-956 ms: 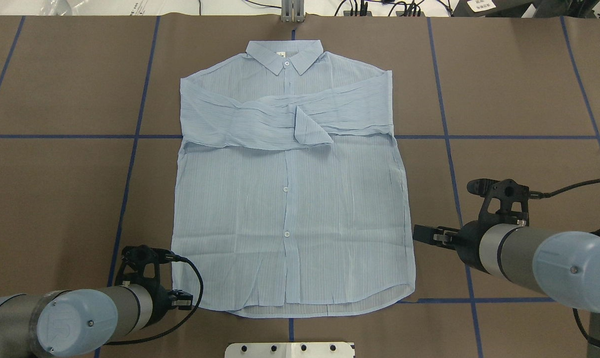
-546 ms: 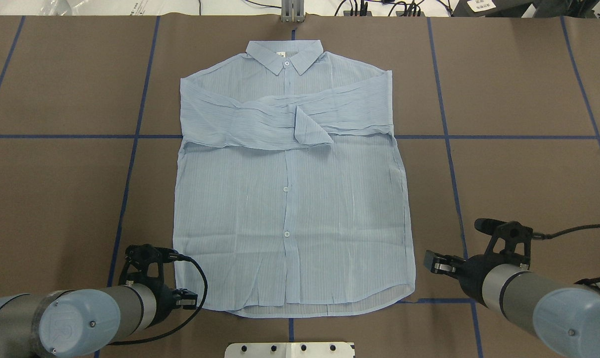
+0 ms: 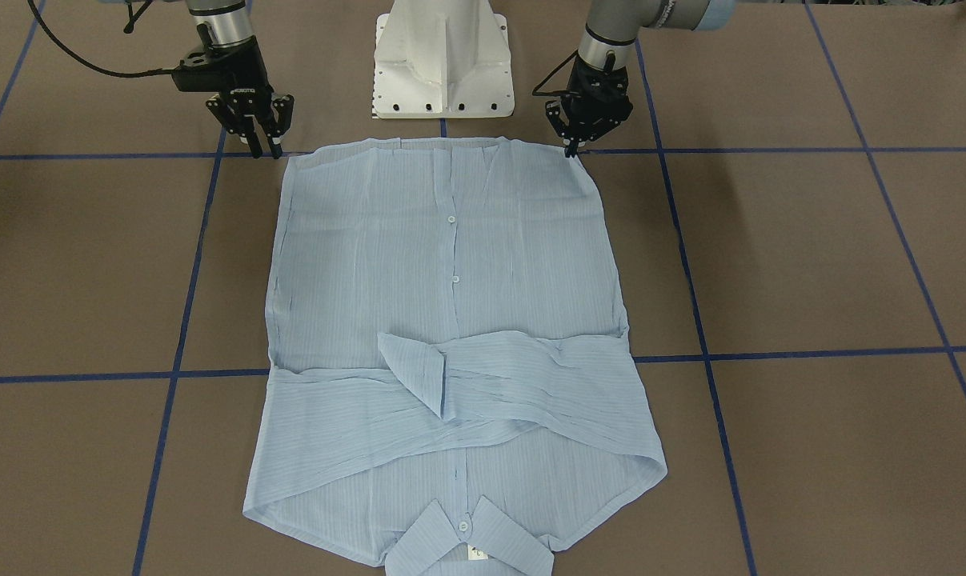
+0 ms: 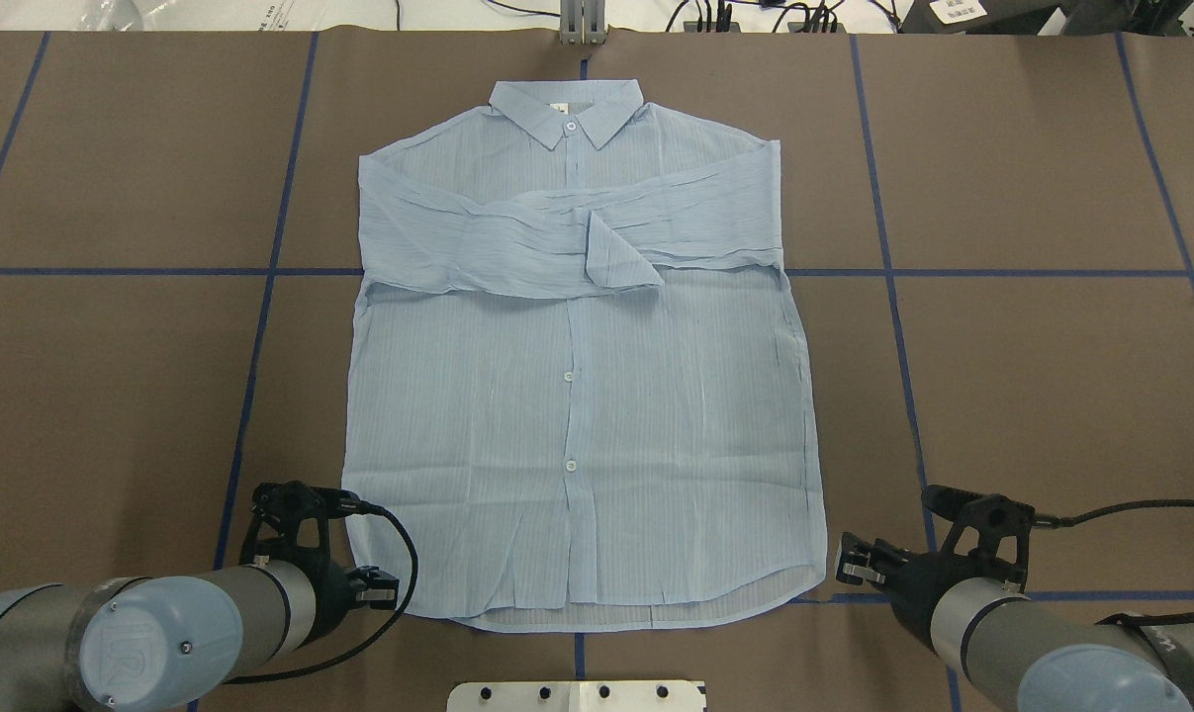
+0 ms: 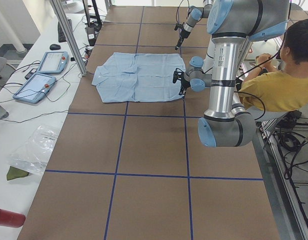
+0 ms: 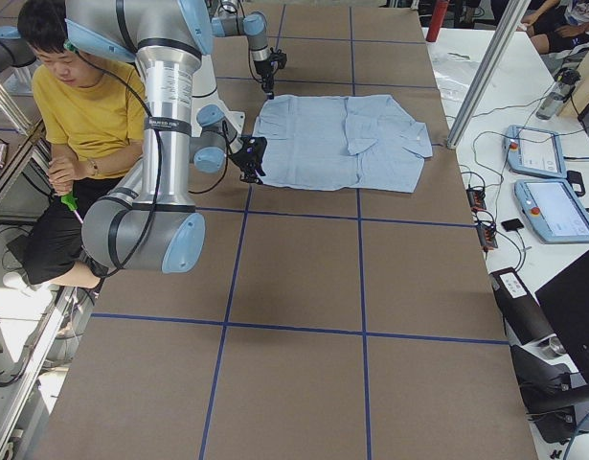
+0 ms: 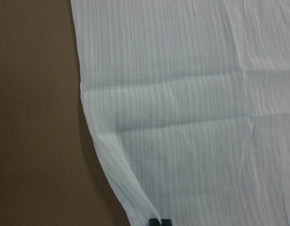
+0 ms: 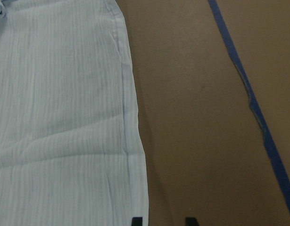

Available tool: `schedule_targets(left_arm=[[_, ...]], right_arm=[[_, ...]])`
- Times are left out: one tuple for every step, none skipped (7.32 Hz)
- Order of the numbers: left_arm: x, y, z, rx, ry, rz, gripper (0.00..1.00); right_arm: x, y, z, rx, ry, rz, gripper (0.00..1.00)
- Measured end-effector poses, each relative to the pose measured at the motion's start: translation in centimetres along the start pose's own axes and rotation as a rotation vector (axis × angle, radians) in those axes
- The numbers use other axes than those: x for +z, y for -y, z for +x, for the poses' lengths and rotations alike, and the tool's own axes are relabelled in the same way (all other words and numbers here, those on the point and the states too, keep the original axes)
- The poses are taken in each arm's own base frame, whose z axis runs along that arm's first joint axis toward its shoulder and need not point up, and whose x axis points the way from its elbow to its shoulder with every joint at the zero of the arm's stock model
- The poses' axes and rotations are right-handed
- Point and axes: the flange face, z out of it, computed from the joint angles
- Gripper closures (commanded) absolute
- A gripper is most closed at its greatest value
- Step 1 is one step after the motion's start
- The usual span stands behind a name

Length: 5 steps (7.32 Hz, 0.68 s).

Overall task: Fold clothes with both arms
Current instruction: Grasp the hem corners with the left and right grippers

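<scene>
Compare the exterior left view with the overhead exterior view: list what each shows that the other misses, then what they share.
Only exterior left: a seated person in a yellow top beside the robot, two tablet-like devices on a white side table, and a plastic bag.
Only overhead exterior: the small white buttons and the sleeves crossed over the chest.
Both: the light blue shirt flat on the brown table, with the left end effector and right end effector near its hem corners.

Six cameras, one brown blue-taped table [image 4: 112, 396].
Overhead and front face each other; side views look along from its ends; wrist views sit close over hem corners of the light blue striped shirt [image 7: 182, 117].
</scene>
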Motion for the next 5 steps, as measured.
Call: schedule_targets(left_arm=[[-0.1, 0.1, 0.0, 0.000, 0.000, 0.010, 1.00], [-0.2, 0.2, 0.1, 0.000, -0.002, 0.014, 1.00], [-0.3, 0.2, 0.1, -0.001, -0.003, 0.016, 1.00], [-0.3, 0.2, 0.1, -0.001, -0.004, 0.016, 1.00], [-0.4, 0.2, 0.1, -0.001, -0.005, 0.017, 1.00]], right_arm=[[0.9, -0.7, -0.6, -0.004, -0.006, 0.011, 0.56], [1.7, -1.2, -1.0, -0.009, -0.012, 0.017, 0.55], [2.1, -1.6, -1.3, -0.017, -0.022, 0.019, 0.55], [2.3, -2.1, -1.5, -0.028, -0.035, 0.023, 0.55], [2.4, -2.5, -1.9, -0.040, -0.045, 0.028, 0.55]])
